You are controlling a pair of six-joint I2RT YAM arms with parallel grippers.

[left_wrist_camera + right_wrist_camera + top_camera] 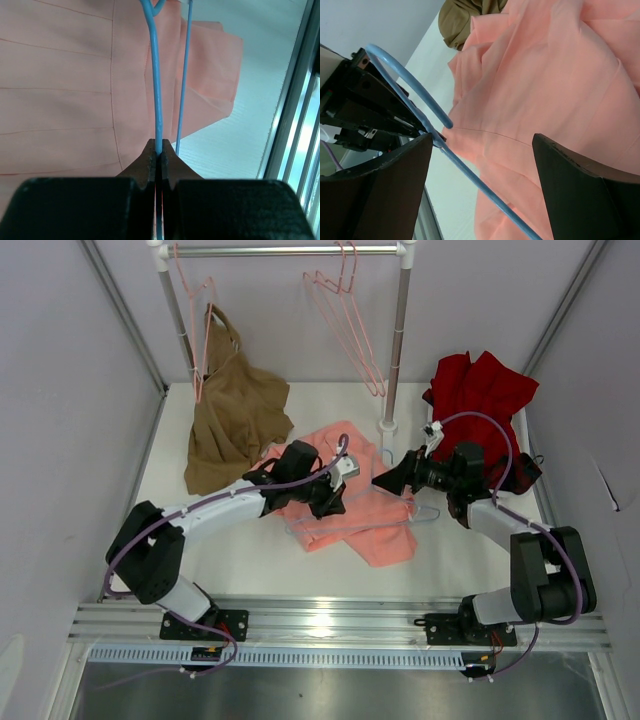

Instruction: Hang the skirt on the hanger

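Note:
The salmon-pink skirt [372, 522] lies crumpled on the white table, between the two arms. The light blue wire hanger [428, 513] lies across it. My left gripper [338, 476] is shut on the hanger near its hook; in the left wrist view the blue wire [157, 90] runs straight out from between the closed tips [159, 152], over the skirt [65, 90]. My right gripper [386, 480] stands wide open just right of the left one. Its wrist view shows the hanger's hook and arm [410, 92] near the left finger, and between the jaws [483, 136] its straight wire running across over the skirt [545, 85] below.
A tan-brown garment [235, 410] hangs from a pink hanger at the back left. A dark red garment [480, 390] lies at the back right. Pink wire hangers [345, 320] hang from the rack, whose pole [398, 340] stands behind the skirt.

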